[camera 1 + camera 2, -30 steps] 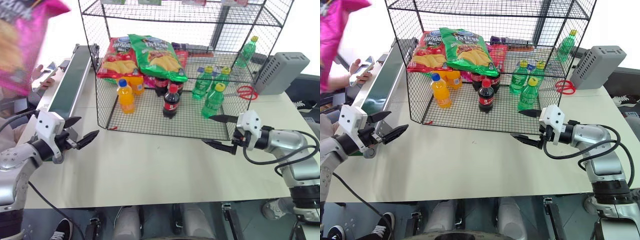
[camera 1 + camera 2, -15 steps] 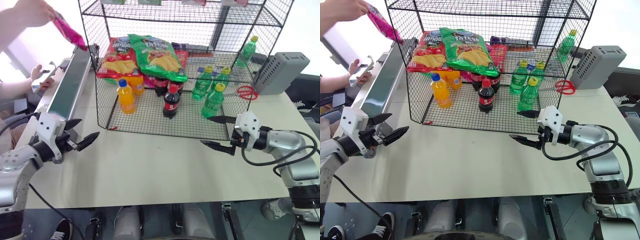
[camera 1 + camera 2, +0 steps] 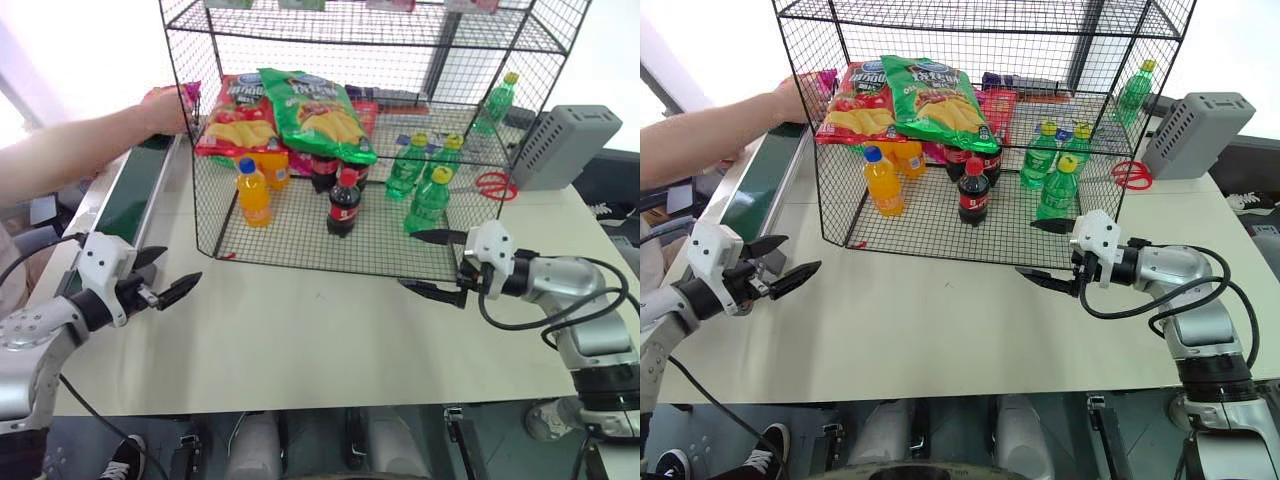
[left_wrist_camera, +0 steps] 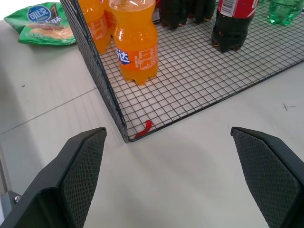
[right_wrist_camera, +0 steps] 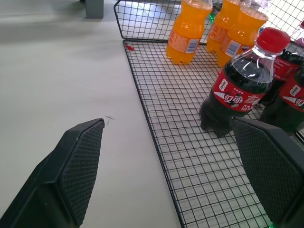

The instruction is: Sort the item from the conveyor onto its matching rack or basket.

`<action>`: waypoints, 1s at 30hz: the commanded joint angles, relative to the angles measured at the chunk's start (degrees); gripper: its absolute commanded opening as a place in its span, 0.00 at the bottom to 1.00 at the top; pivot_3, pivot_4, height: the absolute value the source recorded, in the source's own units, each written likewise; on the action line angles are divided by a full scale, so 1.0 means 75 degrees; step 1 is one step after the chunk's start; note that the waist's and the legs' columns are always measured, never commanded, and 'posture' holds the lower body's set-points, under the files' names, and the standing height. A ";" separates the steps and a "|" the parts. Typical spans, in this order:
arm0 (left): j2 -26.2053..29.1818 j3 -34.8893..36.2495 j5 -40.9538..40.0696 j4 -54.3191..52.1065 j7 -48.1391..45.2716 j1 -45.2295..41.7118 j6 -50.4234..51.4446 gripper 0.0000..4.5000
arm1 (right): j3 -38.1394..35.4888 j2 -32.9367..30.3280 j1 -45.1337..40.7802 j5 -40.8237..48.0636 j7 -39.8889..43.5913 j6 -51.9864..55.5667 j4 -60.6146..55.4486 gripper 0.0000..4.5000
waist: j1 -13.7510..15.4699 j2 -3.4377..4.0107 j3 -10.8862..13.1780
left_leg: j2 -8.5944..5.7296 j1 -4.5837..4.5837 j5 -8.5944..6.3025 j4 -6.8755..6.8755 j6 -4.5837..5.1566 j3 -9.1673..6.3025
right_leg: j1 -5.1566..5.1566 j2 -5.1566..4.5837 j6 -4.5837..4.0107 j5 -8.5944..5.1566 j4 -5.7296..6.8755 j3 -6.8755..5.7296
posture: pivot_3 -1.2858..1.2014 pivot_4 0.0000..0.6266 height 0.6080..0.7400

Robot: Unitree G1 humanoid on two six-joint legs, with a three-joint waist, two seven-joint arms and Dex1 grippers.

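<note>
- I see a wide, pale cream tabletop [image 3: 330, 340] spanning most of my head view, matte, with a faint seam line in the left wrist view.
- A grey ribbed plastic box [image 3: 568, 143] sits at the table's far right corner.
- A pair of red-handled scissors [image 3: 491, 185] lies on the table just beside that box.
- Behind the table the backdrop is bright white, washed out by strong light, brightest at the upper left.
- Below the table's near edge I see dark grey floor [image 3: 320, 450].
- At the far right edge, dark furniture I cannot identify.
</note>
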 commanded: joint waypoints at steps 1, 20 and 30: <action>0.0179 0.0229 -0.0196 -0.0156 0.0042 -0.0039 0.0333 1.00 | -0.0035 0.0031 -0.0055 0.0022 0.0014 -0.0141 -0.0095 0.98 | -0.0002 0.0000 0.0000 | 0.0000 0.0000 0.0000 0.0000 0.0000 0.0000 | 0.0000 0.0000 0.0000 0.0000 0.0000 0.0000 | 0.52 0.24 1.00; 0.0453 0.1021 -0.0644 -0.0563 -0.0035 0.0671 0.1166 1.00 | 0.0212 0.0308 -0.0231 0.0069 -0.0008 -0.0041 -0.0163 0.98 | -0.0021 0.0000 0.0000 | 0.0002 0.0002 0.0000 0.0000 0.0000 -0.0001 | 0.0000 0.0000 -0.0001 -0.0001 0.0001 0.0000 | 0.52 0.24 1.00; -0.0235 0.2715 -0.0967 -0.1142 -0.0651 0.2442 0.0043 1.00 | 0.0756 0.1233 -0.0151 0.0769 -0.0354 0.1168 -0.1254 0.98 | 0.0010 -0.0002 -0.0001 | 0.0008 0.0009 0.0000 -0.0004 0.0000 0.0001 | -0.0001 0.0003 -0.0003 -0.0002 0.0003 0.0002 | 0.52 0.24 1.00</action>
